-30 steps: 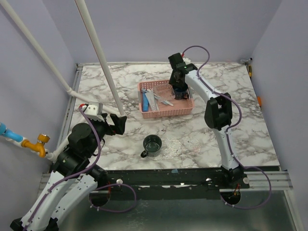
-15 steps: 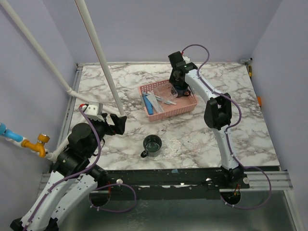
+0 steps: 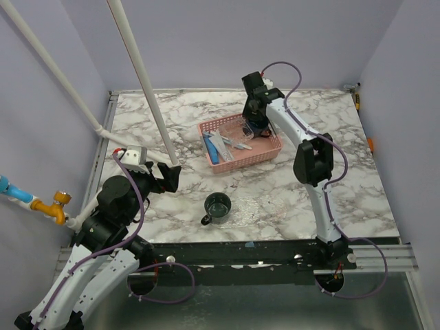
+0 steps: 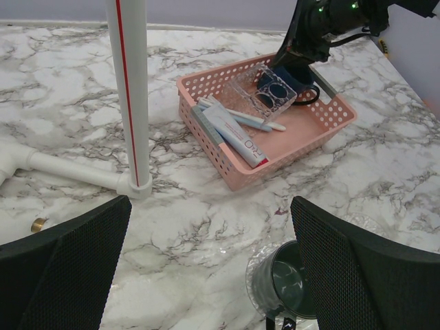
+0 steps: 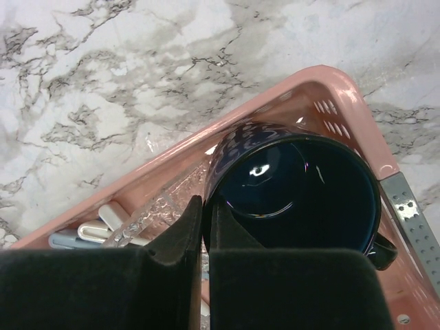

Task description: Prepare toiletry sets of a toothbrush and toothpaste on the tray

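The pink basket (image 3: 242, 161) holds a white toothpaste tube (image 4: 237, 137), a pale toothbrush (image 4: 251, 119), a clear moulded piece (image 4: 270, 94) and a dark blue mug (image 5: 295, 185). My right gripper (image 5: 205, 203) reaches down into the basket's far right corner, shut on the blue mug's rim, one finger inside and one outside. On the near table lies the clear tray (image 3: 258, 206) with a green mug (image 3: 218, 206) on its left part. My left gripper (image 4: 210, 234) hangs open above the table left of the green mug, holding nothing.
A white pipe (image 3: 148, 89) slants across the left of the table and meets a pipe joint (image 4: 134, 185) on the tabletop, close to my left arm. The basket sits at the back centre, turned at an angle.
My right gripper has shut on the blue mug's rim. The basket has swung round, its right end shifting toward the back. The left arm has not moved.
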Tool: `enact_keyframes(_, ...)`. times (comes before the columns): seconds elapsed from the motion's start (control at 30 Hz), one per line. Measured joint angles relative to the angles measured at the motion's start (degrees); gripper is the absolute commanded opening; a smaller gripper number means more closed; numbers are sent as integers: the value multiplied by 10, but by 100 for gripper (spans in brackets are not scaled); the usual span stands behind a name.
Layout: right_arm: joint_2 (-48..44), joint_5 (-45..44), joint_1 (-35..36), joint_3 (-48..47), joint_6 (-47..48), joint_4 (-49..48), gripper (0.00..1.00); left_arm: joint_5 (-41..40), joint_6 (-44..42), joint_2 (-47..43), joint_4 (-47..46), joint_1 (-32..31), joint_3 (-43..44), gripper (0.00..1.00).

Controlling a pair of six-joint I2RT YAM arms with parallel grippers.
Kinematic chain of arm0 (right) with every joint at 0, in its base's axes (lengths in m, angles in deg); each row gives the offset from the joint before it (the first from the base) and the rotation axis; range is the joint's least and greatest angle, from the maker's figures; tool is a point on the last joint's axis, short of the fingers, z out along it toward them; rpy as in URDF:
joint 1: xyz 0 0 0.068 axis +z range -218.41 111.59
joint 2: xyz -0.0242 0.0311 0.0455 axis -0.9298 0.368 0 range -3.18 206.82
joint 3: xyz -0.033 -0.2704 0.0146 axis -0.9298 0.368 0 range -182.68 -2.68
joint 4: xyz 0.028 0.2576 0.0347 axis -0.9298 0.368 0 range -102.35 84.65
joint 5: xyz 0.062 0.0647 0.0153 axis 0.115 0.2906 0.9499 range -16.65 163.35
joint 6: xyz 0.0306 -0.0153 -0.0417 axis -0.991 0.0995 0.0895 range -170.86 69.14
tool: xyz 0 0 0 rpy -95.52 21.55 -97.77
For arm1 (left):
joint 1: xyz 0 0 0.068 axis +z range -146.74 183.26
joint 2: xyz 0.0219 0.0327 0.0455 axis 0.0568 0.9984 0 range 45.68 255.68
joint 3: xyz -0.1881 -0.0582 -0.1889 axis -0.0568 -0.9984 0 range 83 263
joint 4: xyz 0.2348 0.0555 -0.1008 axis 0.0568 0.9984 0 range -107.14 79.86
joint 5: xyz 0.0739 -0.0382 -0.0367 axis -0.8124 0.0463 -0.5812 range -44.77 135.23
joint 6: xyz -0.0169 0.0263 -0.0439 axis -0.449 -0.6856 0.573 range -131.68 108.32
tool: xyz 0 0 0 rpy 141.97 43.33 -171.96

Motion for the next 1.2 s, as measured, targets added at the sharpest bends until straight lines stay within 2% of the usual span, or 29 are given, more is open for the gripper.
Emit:
enact_keyframes(0.23,-31,-1,0,4,2,2,0,0,0,0,0,0,0,99)
enact_keyframes(0.57,-123,-8,0,17,16,1,0,0,0,0,0,0,0,99)
enact_keyframes(1.2,-413,11,16,289,68,9,0,2,0,3,0,0,0,99)
